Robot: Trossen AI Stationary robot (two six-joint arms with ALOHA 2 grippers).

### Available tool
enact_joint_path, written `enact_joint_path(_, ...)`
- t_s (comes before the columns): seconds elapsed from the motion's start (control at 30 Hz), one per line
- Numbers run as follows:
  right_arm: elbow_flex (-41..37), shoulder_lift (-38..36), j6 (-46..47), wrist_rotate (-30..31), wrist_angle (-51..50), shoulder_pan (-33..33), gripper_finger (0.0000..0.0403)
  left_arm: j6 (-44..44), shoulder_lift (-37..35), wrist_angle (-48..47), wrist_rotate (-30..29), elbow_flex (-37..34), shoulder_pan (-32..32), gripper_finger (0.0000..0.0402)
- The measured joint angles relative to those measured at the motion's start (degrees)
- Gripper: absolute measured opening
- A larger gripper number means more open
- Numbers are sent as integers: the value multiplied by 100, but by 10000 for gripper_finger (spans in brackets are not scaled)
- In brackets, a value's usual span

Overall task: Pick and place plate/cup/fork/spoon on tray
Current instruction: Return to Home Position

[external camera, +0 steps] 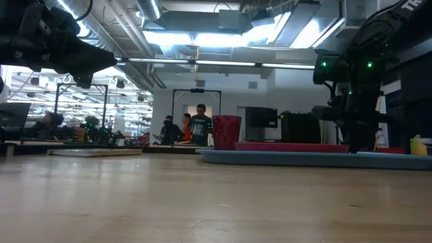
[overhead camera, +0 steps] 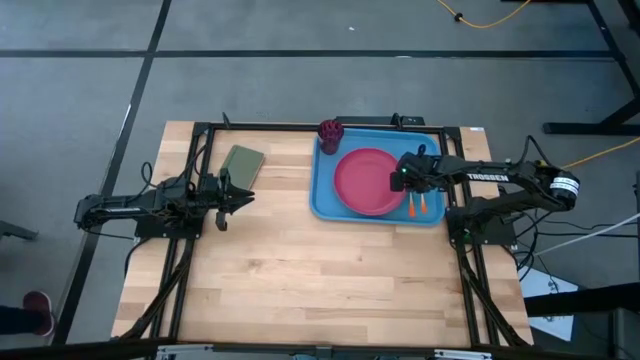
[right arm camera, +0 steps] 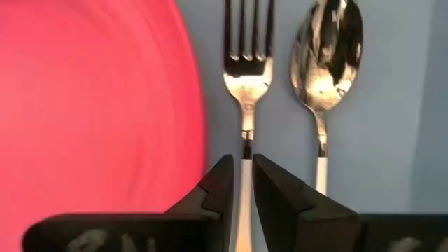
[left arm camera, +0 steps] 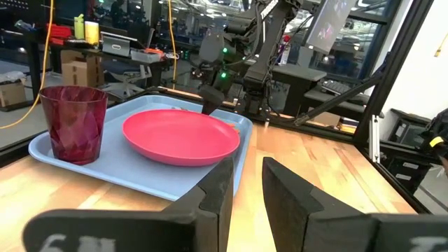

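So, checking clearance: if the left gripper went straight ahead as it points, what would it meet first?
Probably the right arm, over the light-blue rectangular plastic tray; the left gripper points toward it across the table and tray, though depth is unclear.

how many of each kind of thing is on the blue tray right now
plate: 1
cup: 1
fork: 1
spoon: 1
total: 4 on the tray
the right gripper sits at the fork handle; the left gripper waits over the table.
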Motion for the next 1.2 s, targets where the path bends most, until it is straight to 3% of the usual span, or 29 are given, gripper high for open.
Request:
enact_joint_path(0.3,297,-583,-170,284,-154,259,60,0,2,0,2,0,0,70)
enact_joint_path(0.47,745,-1111,-1079,236,-254,610,60,0,2,0,2,0,0,70)
enact_joint_path(0.57,797,-1519,-2107,332,351,1064,60,0,0,0,2,0,0,70)
enact_joint_path(0.67,663,-1946,-3672,-31,1140,1617,60,0,0,0,2,0,0,70)
enact_joint_path(0.93,-968,-3419,-5343,-618,4253,2394,60,0,1,0,2,0,0,70)
enact_joint_path(1.03,-1839,-4027,-5462,-1082,5350,2509,60,0,2,0,2,0,0,70)
enact_joint_path(1.2,-3104,-4802,-5368,-958,6739,2693,60,0,1,0,2,0,-1,70)
